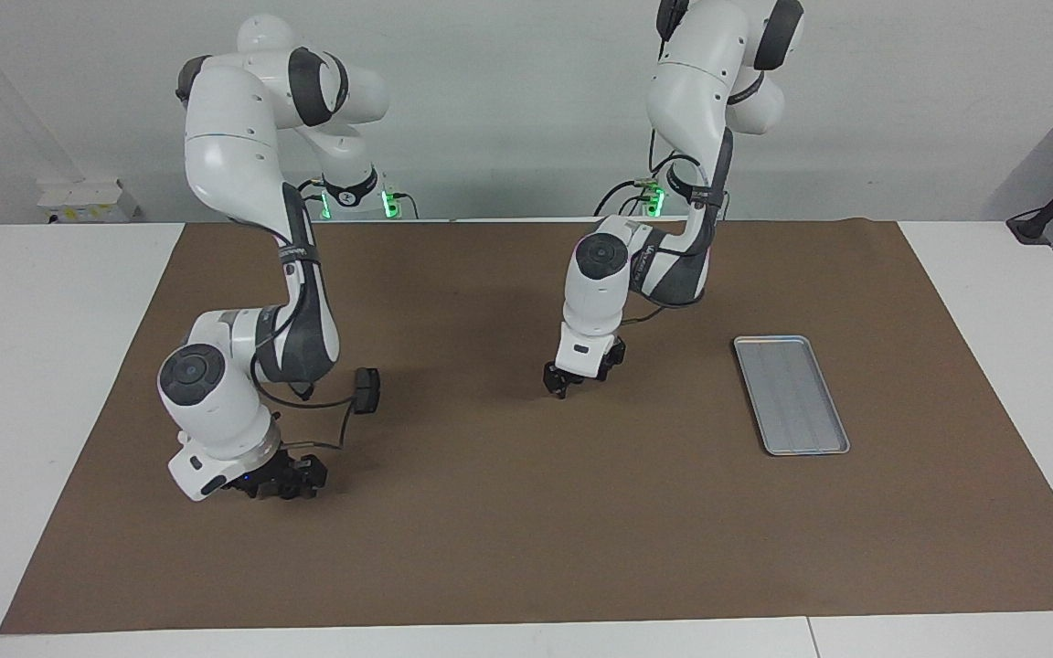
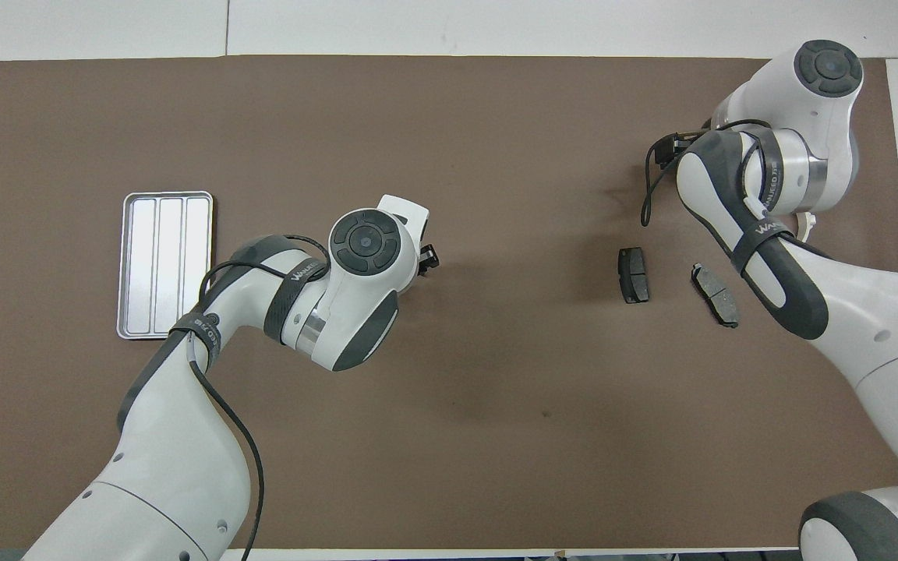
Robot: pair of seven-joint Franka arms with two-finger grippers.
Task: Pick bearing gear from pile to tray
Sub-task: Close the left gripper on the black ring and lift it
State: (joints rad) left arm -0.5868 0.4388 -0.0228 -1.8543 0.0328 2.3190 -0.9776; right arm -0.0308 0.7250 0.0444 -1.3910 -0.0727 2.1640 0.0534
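Two dark grey brake pads (image 2: 634, 274) (image 2: 715, 294) lie on the brown mat toward the right arm's end; the right arm hides most of one in the facing view. A white curved edge (image 2: 810, 224), maybe the bracket, peeks from under the right wrist. I see no bearing gear or small round pieces. My right gripper (image 1: 284, 482) is low at the mat, farther from the robots than the pads; in the overhead view its own wrist covers it. My left gripper (image 1: 574, 381) (image 2: 427, 255) hangs just above the mat's middle, holding nothing I can see. The silver tray (image 1: 792, 395) (image 2: 166, 265) lies empty toward the left arm's end.
A brown mat (image 1: 526, 548) covers most of the white table. A black cable loop (image 1: 366, 388) hangs off the right arm's wrist. Bare mat lies between the left gripper and the tray.
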